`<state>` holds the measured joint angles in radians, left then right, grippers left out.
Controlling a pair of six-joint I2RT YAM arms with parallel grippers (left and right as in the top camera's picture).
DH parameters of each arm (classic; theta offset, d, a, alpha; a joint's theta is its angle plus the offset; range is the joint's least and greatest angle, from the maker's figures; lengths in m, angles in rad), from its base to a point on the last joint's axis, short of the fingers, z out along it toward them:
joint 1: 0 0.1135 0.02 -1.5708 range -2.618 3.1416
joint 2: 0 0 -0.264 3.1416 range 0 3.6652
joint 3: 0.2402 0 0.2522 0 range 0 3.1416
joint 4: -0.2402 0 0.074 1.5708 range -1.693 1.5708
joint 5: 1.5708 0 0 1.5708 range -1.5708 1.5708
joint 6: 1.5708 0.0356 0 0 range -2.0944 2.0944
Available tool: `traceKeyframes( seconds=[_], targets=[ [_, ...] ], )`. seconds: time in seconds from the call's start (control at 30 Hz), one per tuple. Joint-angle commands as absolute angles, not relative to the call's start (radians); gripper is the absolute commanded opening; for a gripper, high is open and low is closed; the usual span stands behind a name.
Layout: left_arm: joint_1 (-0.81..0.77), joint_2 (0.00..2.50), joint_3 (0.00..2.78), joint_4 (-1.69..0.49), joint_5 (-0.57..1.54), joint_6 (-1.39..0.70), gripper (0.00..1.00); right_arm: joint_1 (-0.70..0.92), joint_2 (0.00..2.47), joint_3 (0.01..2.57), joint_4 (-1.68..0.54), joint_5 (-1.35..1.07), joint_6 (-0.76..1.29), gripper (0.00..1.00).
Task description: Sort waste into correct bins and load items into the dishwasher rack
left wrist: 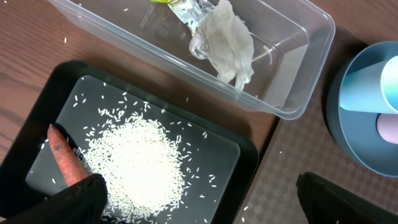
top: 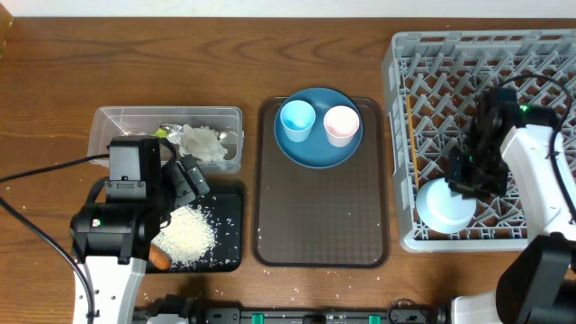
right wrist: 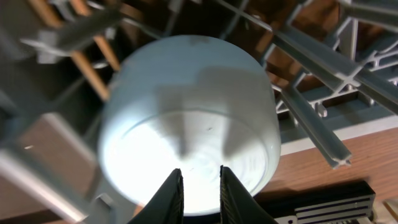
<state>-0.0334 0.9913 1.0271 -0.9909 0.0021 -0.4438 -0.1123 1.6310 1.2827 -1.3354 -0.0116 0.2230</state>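
Observation:
A pale bowl [top: 445, 205] [right wrist: 186, 112] rests base-up in the grey rack [top: 405, 81], near its front left corner. My right gripper [top: 463, 175] [right wrist: 200, 177] hangs just above it, jaws a narrow gap apart with nothing between them. Two wooden chopsticks [right wrist: 93, 43] lie in the rack beside the bowl. My left gripper [top: 189, 175] [left wrist: 205, 205] stands wide open and empty over the right end of the black tray [top: 229, 225] [left wrist: 249, 155], which holds rice [left wrist: 137, 162] and a carrot [left wrist: 65, 162]. The clear tub [top: 103, 126] [left wrist: 311, 56] holds crumpled paper [left wrist: 227, 43].
A brown serving tray [top: 324, 216] lies between the bins and the rack. At its far end is a blue plate [top: 317, 153] carrying a light-blue cup [top: 296, 120] and a pink cup [top: 341, 124]. Stray rice grains dot the table.

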Motion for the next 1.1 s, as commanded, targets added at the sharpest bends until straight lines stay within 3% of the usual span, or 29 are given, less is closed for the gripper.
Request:
traceKeyframes(
  seconds=[0.0, 0.23, 0.5, 0.57, 0.6, 0.63, 0.67, 0.7, 1.07],
  targets=[
    [-0.027, 0.993, 1.039, -0.994, 0.009, -0.435, 1.0, -0.105, 1.61, 1.391, -1.357, -0.11, 0.207, 0.2],
    [-0.027, 0.993, 1.039, -0.994, 0.009, -0.435, 1.0, -0.069, 1.61, 1.477, -1.363, -0.324, 0.207, 0.22],
    [-0.027, 0.993, 1.039, -0.994, 0.009, -0.435, 1.0, 0.07, 1.61, 1.476, -1.287, -0.315, 0.167, 0.29],
    [-0.027, 0.993, 1.039, -0.994, 0.009, -0.435, 1.0, 0.088, 1.61, 1.476, -1.263, -0.315, 0.167, 0.35],
    [-0.027, 0.993, 1.039, -0.994, 0.008, -0.435, 1.0, 0.095, 1.61, 1.476, -1.25, -0.316, 0.167, 0.48],
    [-0.027, 0.993, 1.039, -0.994, 0.008, -0.435, 1.0, 0.1, 1.61, 1.476, -1.242, -0.319, 0.167, 0.77],
    [-0.027, 0.993, 1.039, -0.994, 0.008, -0.435, 1.0, 0.104, 1.61, 1.476, -1.237, -0.319, 0.168, 0.95],
    [-0.027, 0.993, 1.039, -0.994, 0.008, -0.435, 1.0, 0.107, 1.61, 1.476, -1.234, -0.319, 0.167, 0.99],
    [-0.027, 0.993, 1.039, -0.994, 0.008, -0.435, 1.0, 0.113, 1.61, 1.476, -1.23, -0.318, 0.167, 0.99]
  ],
)
